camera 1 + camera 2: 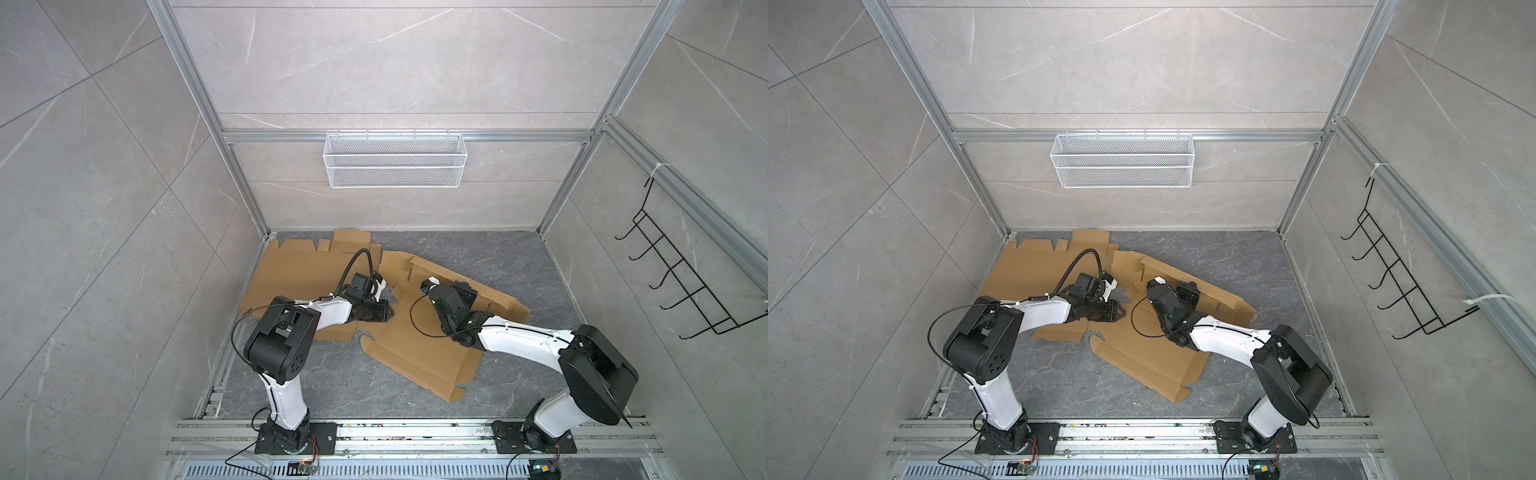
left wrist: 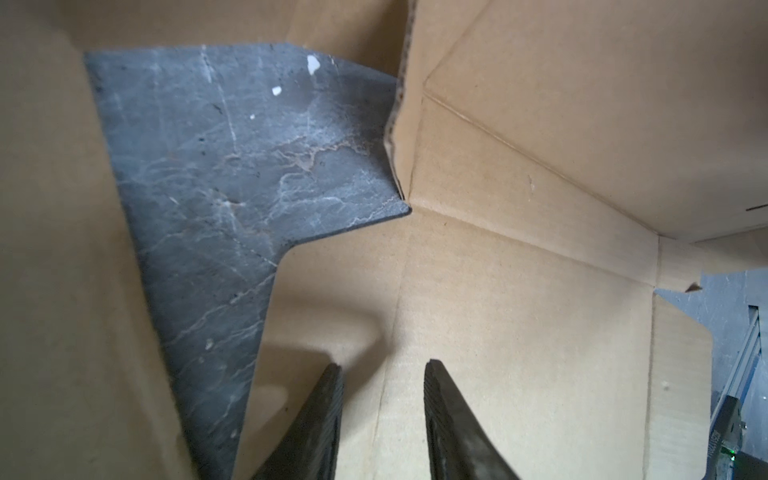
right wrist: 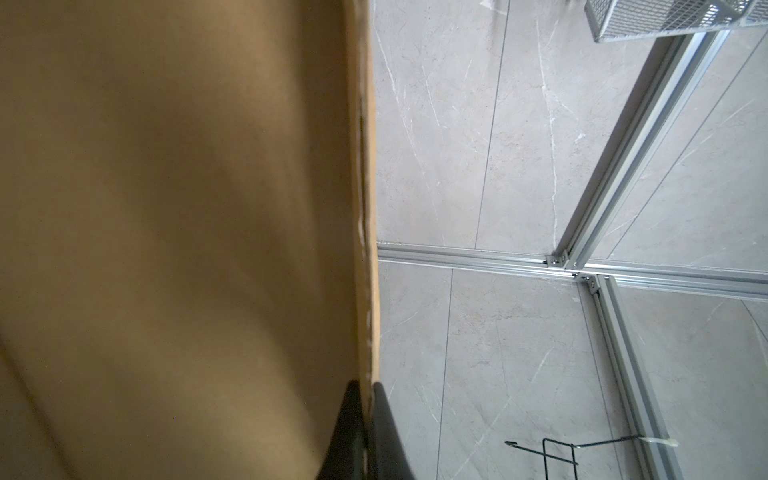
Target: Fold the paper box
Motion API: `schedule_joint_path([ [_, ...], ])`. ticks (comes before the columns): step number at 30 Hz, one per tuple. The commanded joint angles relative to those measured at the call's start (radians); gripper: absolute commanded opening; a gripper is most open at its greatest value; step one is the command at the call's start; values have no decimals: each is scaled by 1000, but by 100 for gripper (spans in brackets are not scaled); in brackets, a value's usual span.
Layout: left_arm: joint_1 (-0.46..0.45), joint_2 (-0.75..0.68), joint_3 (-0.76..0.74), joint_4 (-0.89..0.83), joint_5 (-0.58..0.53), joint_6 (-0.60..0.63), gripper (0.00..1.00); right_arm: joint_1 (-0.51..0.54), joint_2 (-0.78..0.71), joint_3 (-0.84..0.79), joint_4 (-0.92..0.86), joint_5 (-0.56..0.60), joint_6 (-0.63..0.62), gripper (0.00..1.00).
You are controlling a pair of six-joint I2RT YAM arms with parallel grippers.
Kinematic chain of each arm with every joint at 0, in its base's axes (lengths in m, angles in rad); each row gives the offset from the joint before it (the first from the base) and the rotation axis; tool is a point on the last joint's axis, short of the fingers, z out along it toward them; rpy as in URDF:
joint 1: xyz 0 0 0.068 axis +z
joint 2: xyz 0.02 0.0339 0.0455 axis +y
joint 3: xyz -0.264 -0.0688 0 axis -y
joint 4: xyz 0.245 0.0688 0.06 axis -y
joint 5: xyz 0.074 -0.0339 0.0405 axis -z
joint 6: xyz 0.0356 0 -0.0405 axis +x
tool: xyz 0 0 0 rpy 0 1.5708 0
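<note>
Two grippers work the box [image 1: 415,349], mostly flat on the table [image 1: 498,257] in front of the basket [image 1: 395,166]. Our right gripper [image 3: 368,384] pinches a raised flap [image 3: 187,208] tight; our left gripper [image 2: 382,365] hovers half-open, empty. If we pull askew, that flap could slip or tear.

Box [image 1: 419,353]: brown corrugated cardboard blank, unfolded. Lies mid-table [image 1: 507,257], mostly flat, skewed to the table edges. Far long panel raised along its crease; tabbed end toward table front.
</note>
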Motion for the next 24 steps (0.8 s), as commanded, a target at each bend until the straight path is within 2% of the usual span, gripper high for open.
schedule_joint_path([
  [1,-17,-17,-37,-127,-18,24,39,11,-15,-16,20,-37,-7,0],
  [6,51,-149,102,-253,-1,83,49,11,-6,-14,21,-39,-13,0],
  [9,163,-205,158,-230,99,84,52,13,-6,-13,19,-39,-16,0],
  [12,288,-187,218,-157,214,49,51,13,-10,-12,18,-40,-18,0],
  [16,334,-47,369,-126,235,62,51,19,-10,-10,23,-40,-24,0],
  [20,332,187,623,-206,213,112,53,23,-10,-9,31,-41,-29,0],
  [24,316,377,828,-286,249,179,54,28,-11,-12,33,-42,-30,0],
])
